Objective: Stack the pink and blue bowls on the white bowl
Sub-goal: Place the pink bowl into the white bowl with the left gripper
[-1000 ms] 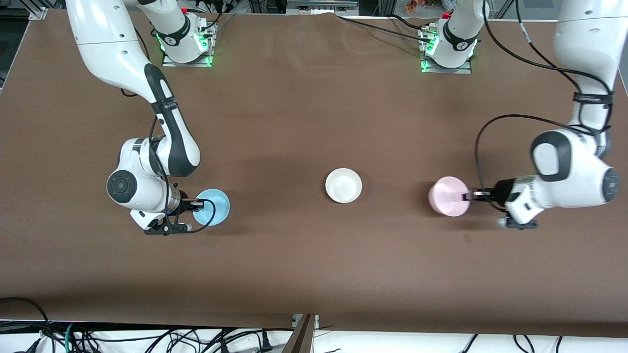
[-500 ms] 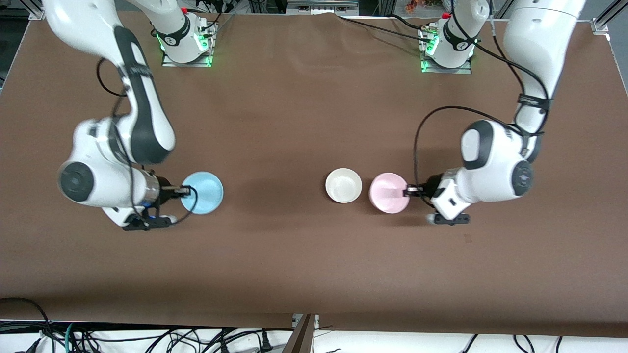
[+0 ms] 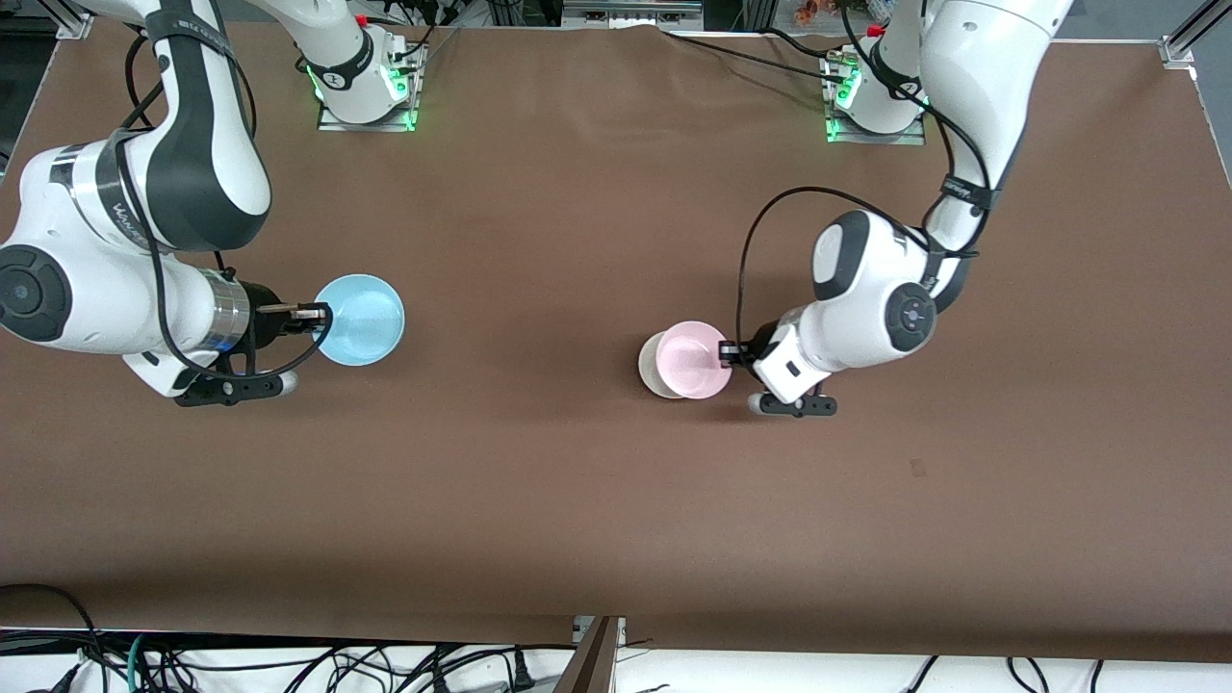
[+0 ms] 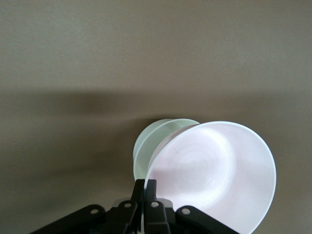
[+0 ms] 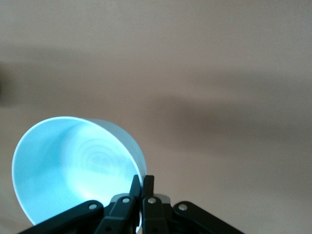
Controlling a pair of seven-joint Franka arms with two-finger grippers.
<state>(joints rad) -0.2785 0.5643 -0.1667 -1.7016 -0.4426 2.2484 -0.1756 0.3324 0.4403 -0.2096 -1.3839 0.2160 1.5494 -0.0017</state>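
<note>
3 bowls: pink, blue and white, all over or on the brown table (image 3: 577, 481).
Left gripper (image 3: 729, 354): fingers pinched tight on the rim of the pink bowl (image 3: 691, 359), holding it in the air over the white bowl.
Pink bowl: covers most of the white bowl (image 3: 647, 369) in the front view; in the left wrist view the 2 overlap, and contact cannot be told.
White bowl: on the table near its middle.
Right gripper (image 3: 310, 311): clamped on the rim of the blue bowl (image 3: 361, 320).
Blue bowl: lifted, tilted, over the right arm's end of the table, well apart from the other 2.
</note>
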